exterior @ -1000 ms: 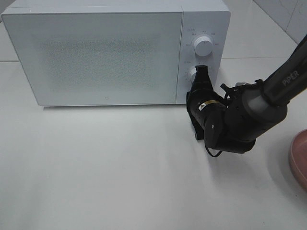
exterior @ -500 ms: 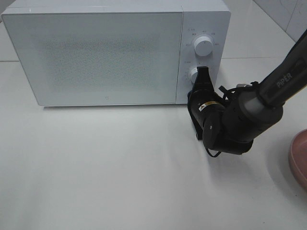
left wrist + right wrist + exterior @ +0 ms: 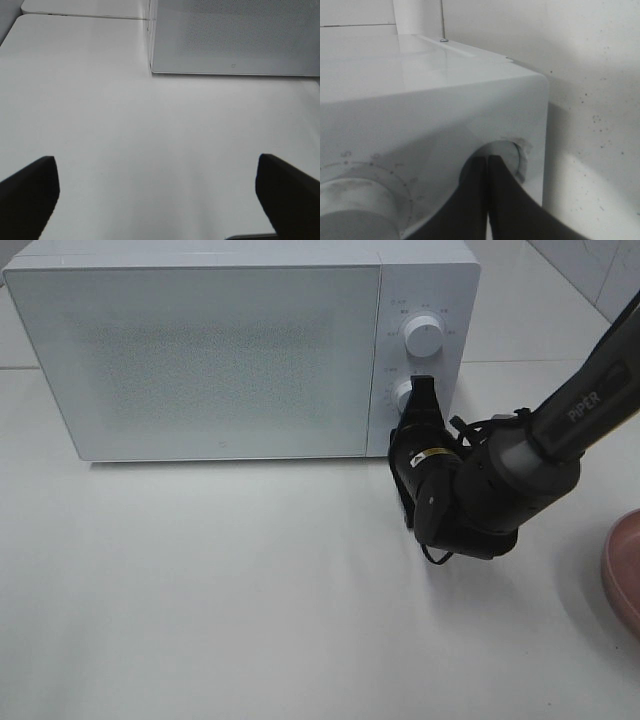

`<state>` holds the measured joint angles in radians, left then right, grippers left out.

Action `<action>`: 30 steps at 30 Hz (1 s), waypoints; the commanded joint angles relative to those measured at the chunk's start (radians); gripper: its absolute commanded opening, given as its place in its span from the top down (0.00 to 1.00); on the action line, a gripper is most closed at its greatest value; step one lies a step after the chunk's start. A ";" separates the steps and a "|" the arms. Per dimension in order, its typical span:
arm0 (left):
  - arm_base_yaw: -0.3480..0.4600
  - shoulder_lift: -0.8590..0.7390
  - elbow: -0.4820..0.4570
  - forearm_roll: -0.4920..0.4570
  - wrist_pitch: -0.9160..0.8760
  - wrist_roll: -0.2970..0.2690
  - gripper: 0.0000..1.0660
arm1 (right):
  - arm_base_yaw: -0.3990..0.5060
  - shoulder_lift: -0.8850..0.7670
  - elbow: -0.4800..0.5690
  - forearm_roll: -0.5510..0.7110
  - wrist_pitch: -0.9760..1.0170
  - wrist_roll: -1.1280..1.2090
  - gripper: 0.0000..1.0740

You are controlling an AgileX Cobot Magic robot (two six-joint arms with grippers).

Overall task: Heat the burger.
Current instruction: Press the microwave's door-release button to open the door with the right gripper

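Observation:
The burger is out of view. The white microwave (image 3: 200, 350) stands at the back of the table with its door closed. My right gripper (image 3: 421, 388) is shut, its tips together against the lower knob (image 3: 403, 395) on the control panel. In the right wrist view the joined fingertips (image 3: 487, 165) sit on that knob (image 3: 512, 152), with the upper knob (image 3: 355, 200) beside it. My left gripper (image 3: 157, 195) is open over bare table in front of the microwave (image 3: 235, 35), holding nothing. It does not show in the high view.
The upper knob (image 3: 424, 336) sits above the gripper tips. A pink plate (image 3: 622, 570) lies at the right edge of the table, cut off by the frame. The right arm (image 3: 500, 480) stretches in from the right, low over the table.
The right arm's wrist has shifted slightly left, toward the microwave. Its shut tips have stayed at the lower knob. The door has stayed closed.

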<state>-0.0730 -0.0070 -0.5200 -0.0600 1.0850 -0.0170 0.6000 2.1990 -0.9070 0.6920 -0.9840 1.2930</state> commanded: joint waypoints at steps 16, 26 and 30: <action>-0.003 -0.017 0.003 0.003 -0.013 -0.005 0.06 | -0.051 -0.018 -0.157 -0.001 -0.229 -0.101 1.00; -0.003 -0.017 0.003 0.003 -0.013 -0.005 0.06 | -0.051 -0.045 -0.133 0.008 -0.127 -0.109 1.00; -0.003 -0.017 0.003 0.003 -0.013 -0.005 0.06 | -0.047 -0.056 -0.117 0.013 -0.071 -0.109 1.00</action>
<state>-0.0730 -0.0070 -0.5200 -0.0600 1.0850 -0.0170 0.5880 2.1840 -0.9690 0.7990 -0.8620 1.1990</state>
